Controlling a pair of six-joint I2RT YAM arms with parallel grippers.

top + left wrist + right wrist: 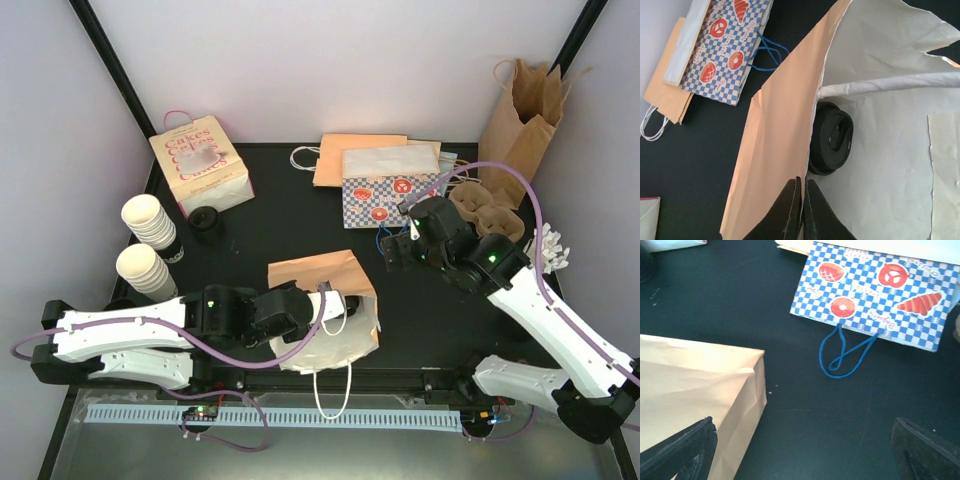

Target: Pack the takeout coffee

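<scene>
The takeout coffee (831, 138) lies on its side inside a tan paper bag (777, 140), its black lid facing the left wrist camera; the cup body is hidden. The bag (322, 300) lies on its side at the table's near centre, its white-lined mouth toward the front edge. My left gripper (803, 181) is shut on the rim of the bag's mouth, just short of the lid; it shows at the bag's mouth (333, 308) from above. My right gripper (802, 432) hangs open over bare table beyond the bag's closed end, and sits (395, 247) beside the blue checked bag.
A blue checked bag (385, 190) with blue handles lies at the back centre on flat tan bags (360, 155). A cake box (200, 165), a loose black lid (206, 222) and stacked lidless cups (150, 225) stand left. A cup carrier (490, 215) and an upright brown bag (525, 115) stand right.
</scene>
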